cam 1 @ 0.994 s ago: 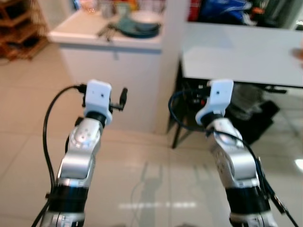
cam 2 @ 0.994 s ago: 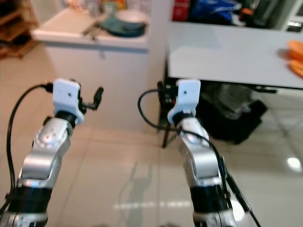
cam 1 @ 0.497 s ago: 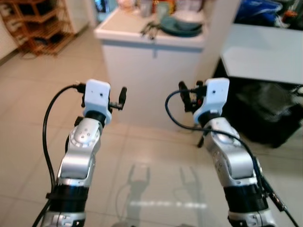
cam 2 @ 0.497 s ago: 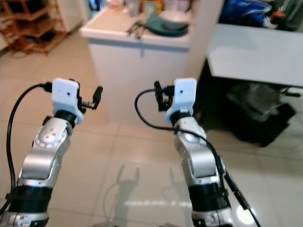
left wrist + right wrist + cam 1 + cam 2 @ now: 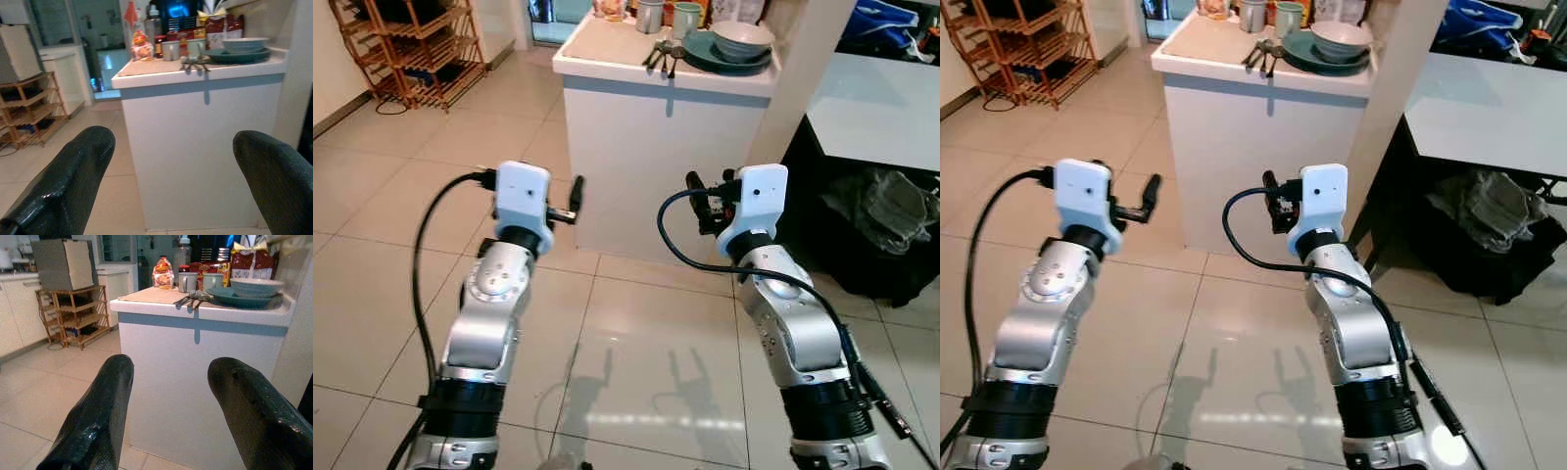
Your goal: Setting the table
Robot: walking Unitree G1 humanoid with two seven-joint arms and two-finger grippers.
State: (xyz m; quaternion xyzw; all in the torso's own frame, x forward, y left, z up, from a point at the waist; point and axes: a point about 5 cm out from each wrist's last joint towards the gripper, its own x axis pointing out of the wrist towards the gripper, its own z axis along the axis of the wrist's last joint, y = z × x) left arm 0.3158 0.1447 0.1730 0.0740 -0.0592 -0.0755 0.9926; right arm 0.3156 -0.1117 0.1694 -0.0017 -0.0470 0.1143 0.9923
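Both arms are reaching forward over glossy, pale floor tiles (image 5: 636, 323), toward a white, boxy bench (image 5: 666, 147). The left claw (image 5: 168, 161) is standing wide, empty, its rounded black fingers (image 5: 73, 171) showing a fine pebbled texture. The right claw (image 5: 168, 396) is also standing apart and empty, its fingers (image 5: 98, 411) looking smoother and shinier.

Ahead of and above both claws, on the bench top, a pale bowl (image 5: 742, 39) is sitting on a dark teal plate (image 5: 700, 49). Metal cutlery (image 5: 662, 57) is lying just beside the plate, its ends hanging over the bench edge. Beyond it, a metal cup and a pale green mug are standing side by side.

The wrist views are showing what the head views cut off: a yellow-and-red packet (image 5: 163, 274), a tall bottle (image 5: 183, 252) and red bags (image 5: 247, 262) behind the cups, with a tan mat (image 5: 151, 294) lying flat by the cutlery. The head views are showing more to the sides: a slatted wooden rack (image 5: 411, 49) well off beyond the left claw, and a white table (image 5: 881, 108) beyond the right claw, with a crumpled grey bag (image 5: 891, 196) under it.
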